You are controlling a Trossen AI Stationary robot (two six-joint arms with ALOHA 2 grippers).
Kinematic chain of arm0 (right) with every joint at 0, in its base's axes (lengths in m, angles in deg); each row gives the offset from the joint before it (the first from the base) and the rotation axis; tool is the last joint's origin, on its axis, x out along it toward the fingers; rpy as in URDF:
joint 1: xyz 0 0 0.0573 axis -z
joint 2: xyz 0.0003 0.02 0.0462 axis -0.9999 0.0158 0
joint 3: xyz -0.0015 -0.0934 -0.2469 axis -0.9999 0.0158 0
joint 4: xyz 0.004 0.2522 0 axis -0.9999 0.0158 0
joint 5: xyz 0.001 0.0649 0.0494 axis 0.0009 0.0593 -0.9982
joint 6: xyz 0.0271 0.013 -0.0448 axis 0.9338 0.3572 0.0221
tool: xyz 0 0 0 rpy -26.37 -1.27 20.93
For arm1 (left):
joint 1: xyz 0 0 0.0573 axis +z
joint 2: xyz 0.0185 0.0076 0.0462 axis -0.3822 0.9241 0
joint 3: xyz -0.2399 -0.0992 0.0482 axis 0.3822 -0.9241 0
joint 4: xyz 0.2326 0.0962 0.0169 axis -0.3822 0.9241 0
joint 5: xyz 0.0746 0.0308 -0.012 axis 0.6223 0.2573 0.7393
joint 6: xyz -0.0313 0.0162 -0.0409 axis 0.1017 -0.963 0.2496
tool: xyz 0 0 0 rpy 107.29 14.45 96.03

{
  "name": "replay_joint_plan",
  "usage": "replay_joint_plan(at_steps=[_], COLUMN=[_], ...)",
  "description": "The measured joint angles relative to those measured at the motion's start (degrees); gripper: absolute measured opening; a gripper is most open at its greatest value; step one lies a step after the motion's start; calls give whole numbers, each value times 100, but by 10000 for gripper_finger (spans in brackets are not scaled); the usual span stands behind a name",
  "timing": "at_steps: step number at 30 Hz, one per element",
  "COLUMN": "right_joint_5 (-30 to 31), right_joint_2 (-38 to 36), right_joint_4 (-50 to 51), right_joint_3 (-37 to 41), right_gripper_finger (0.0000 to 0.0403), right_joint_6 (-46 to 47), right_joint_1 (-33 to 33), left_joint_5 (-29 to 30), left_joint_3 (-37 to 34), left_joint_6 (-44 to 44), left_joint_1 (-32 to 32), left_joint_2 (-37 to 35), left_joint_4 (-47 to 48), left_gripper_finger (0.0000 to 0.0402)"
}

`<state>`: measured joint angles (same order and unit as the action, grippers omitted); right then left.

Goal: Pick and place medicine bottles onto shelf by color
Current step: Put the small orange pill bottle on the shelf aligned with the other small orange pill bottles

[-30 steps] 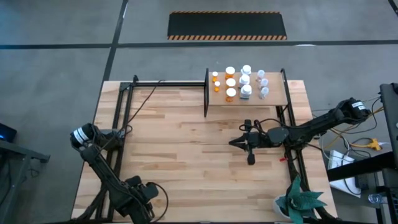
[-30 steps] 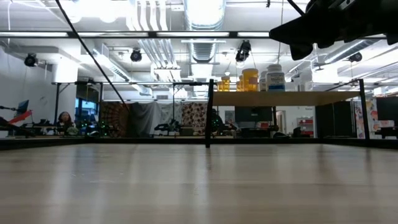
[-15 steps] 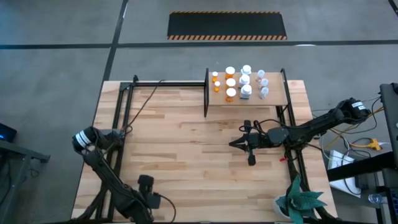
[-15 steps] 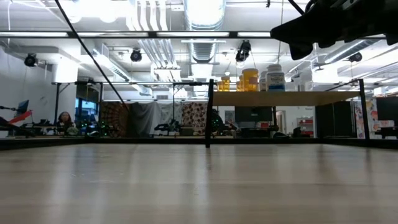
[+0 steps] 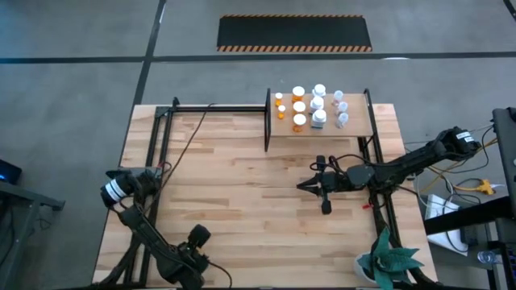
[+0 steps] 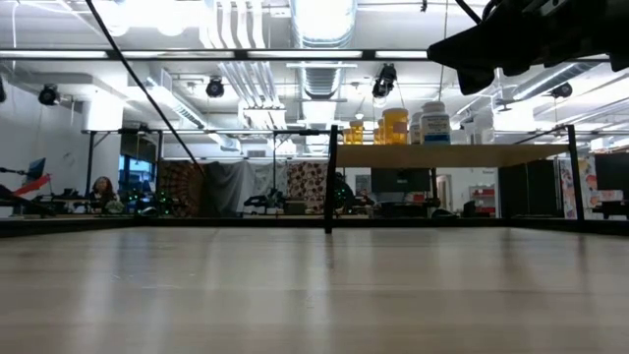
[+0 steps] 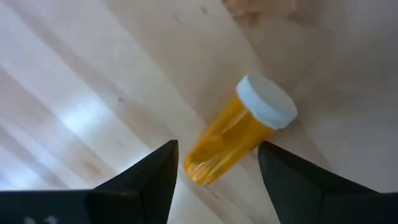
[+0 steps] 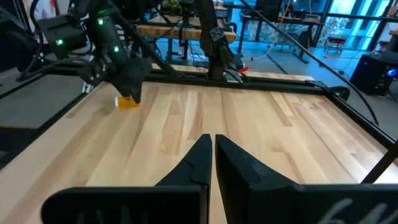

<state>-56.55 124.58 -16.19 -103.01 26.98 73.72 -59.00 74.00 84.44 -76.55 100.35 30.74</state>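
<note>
An orange medicine bottle (image 7: 233, 140) with a white cap lies on its side on the plank table near the front left; it also shows as an orange spot (image 8: 127, 101) in the right wrist view. My left gripper (image 7: 217, 150) points down over it, open, one finger on either side of the bottle's bottom end, touching nothing; from above it (image 5: 197, 237) hides the bottle. The shelf (image 5: 355, 129) at the far right carries several orange and white bottles (image 5: 310, 106). My right gripper (image 5: 303, 185) hangs level and shut in front of the shelf.
Black frame rails (image 5: 161, 153) run along the table's left side and far edge, and a black post (image 5: 267, 121) stands at the shelf's left end. A green plant (image 5: 391, 262) sits at the front right corner. Bare planks lie between the two arms.
My left gripper has sunk toward the table near its front edge and rolled about its own pointing line, staying open. The left arm's upper part has shifted a little toward the front. The right arm has kept still.
</note>
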Motion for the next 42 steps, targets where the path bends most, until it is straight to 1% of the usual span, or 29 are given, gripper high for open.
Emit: replay_joint_plan(at_steps=[2,7,10,17,19,23,25,28,32,34,36,38,40,42], right_joint_5=[0,0,0,0,0,0,0,0,0,-108,-283,-304,-302,-299], right_joint_2=[0,0,0,0,0,0,0,0,2,55,203,457,764,1101], right_joint_4=[0,0,0,0,0,0,0,-37,3,17,34,48,47,46], right_joint_3=[0,0,0,0,0,0,0,1,-166,-304,-435,-598,-777,-984], right_gripper_finger=[11,11,11,11,11,11,11,11,11,13,23,43,69,100], right_joint_6=[0,-2,-2,-2,-2,-2,29,250,347,391,344,338,341,347], right_joint_1=[0,0,0,0,0,0,0,0,0,2,-2,-2,2,4], left_joint_5=[-56,-166,-182,-233,-226,-69,240,899,1999,2571,3075,3505,3772,3824], left_joint_3=[1,4,0,13,30,32,25,-40,-407,-687,-991,-1337,-1748,-2209], left_joint_6=[-124,-87,105,195,242,807,1286,2063,3057,3400,3470,3388,3008,2368], left_joint_1=[9,34,45,48,50,60,61,58,107,181,298,493,727,1021], left_joint_2=[67,129,99,78,78,6,-93,-316,-677,-879,-1066,-1271,-1477,-1698], left_joint_4=[-16,-95,-150,-273,-277,-333,-317,-440,-953,-1408,-1991,-2715,-3612,-4673], left_gripper_finger=[205,198,174,93,79,71,69,68,67,67,67,67,67,67])
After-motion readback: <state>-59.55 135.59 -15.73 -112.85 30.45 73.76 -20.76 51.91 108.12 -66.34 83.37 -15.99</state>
